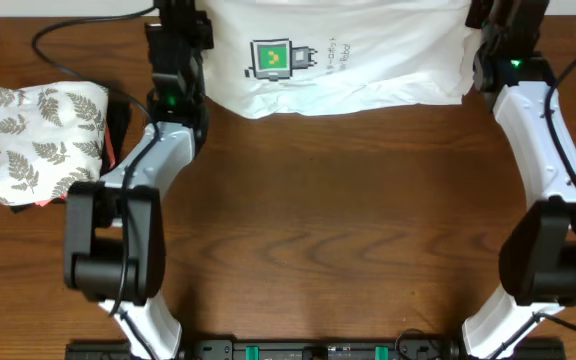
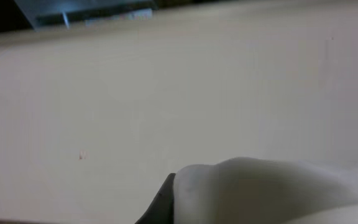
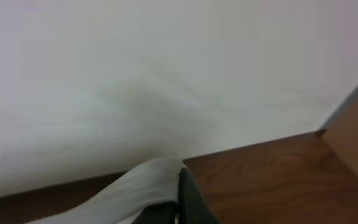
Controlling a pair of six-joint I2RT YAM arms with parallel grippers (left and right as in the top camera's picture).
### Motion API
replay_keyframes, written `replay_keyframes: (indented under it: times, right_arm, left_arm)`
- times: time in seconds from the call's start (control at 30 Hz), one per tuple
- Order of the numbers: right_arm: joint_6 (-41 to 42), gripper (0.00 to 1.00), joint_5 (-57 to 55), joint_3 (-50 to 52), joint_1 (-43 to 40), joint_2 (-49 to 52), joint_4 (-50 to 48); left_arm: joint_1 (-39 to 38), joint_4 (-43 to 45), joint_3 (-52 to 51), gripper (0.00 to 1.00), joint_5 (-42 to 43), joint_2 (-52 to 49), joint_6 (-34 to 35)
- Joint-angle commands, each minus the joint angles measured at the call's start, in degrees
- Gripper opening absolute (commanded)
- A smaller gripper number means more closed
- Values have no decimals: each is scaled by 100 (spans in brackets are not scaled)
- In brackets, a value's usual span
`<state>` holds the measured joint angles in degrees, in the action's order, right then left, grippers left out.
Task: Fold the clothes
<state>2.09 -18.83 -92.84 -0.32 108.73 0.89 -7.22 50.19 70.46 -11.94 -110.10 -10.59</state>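
Now; left pincer [image 2: 178,200] pinches T-shirt [image 1: 368,72]; right pincer [image 3: 178,198] pinches T-shirt

Left arm [image 1: 133,215]: black-and-white jointed arm, base at the near edge, elbow bent, forearm stretched towards the far side; green light lit at the wrist.
Left hand [image 1: 180,22]: black two-finger hand, clamped on a bunched fold of the thin white T-shirt [image 2: 260,190]; one dark finger [image 2: 159,204] shows beside the fold.
Right arm [image 1: 548,150]: same build, mirrored pose; green wrist light lit.
Right hand [image 1: 498,18]: black, gripping a fold of the same fabric beside one dark finger [image 3: 192,202].
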Motion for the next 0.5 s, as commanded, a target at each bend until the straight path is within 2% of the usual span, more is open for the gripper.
replay_keyframes:
  times: [0.0,0.37,0.47]
  right_arm:
    - [-70,1,-83,-17,-63,15,-20]
    - [-350,1,-22,-20,-52,13,225]
    - [-348,1,-13,-20,-42,-11,562]
  left_arm:
    - [39,96,350,6,0,-57,-76]
    - [39,74,693,6,0,-66,-79]
    - [39,-343,693,6,-2,-57,-76]
